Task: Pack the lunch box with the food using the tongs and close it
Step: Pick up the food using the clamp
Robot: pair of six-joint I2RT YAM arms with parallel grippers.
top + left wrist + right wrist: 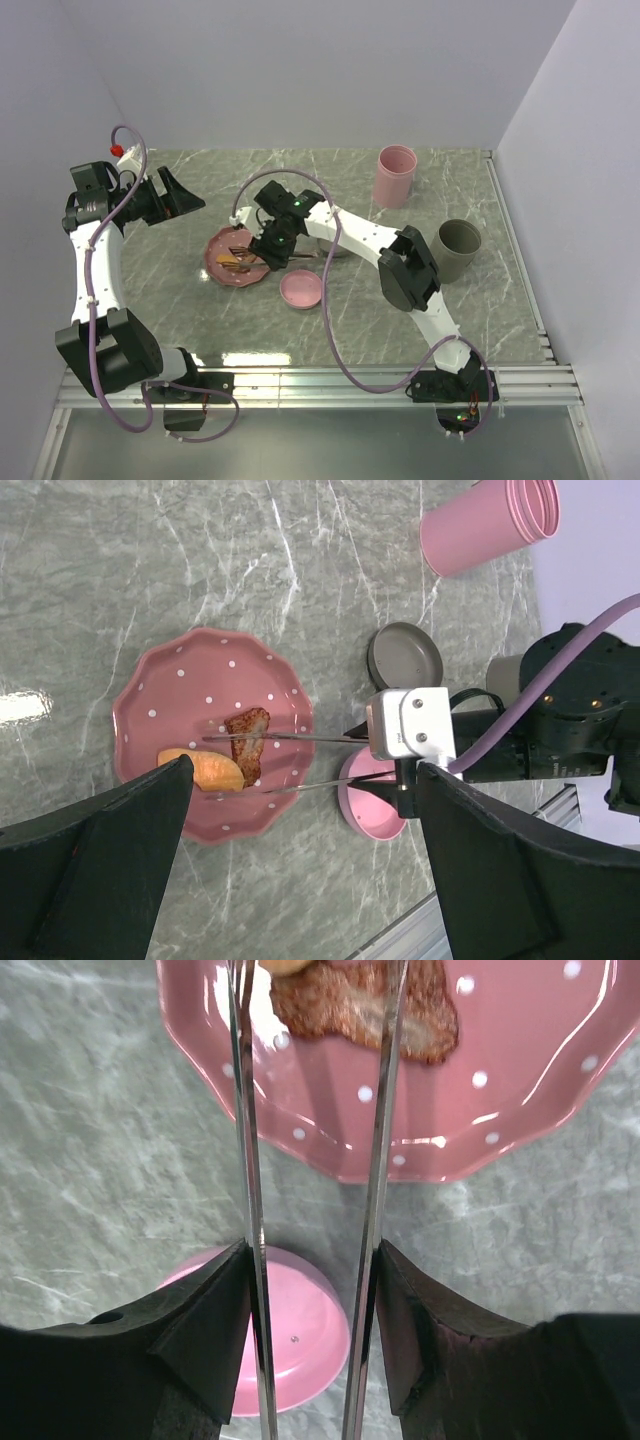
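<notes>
My right gripper (268,250) (312,1255) holds the tongs (245,1160) (300,738), one silver arm pressed against each finger. The tongs reach over the pink dotted plate (215,265) (170,695) (520,1080), and their tips straddle an orange piece of food (247,745) (340,1005). A brown piece of food (205,770) lies beside it on the plate. My left gripper (185,200) (303,765) hangs open above the table's left side, holding nothing. The tall pink lunch box tub (395,175) stands open at the back right.
A round pink lid (300,289) (370,800) (300,1330) lies just right of the plate, under the right gripper. A grey lid (405,655) sits behind it. A grey-green tub (458,248) stands at the right, near the right arm's elbow.
</notes>
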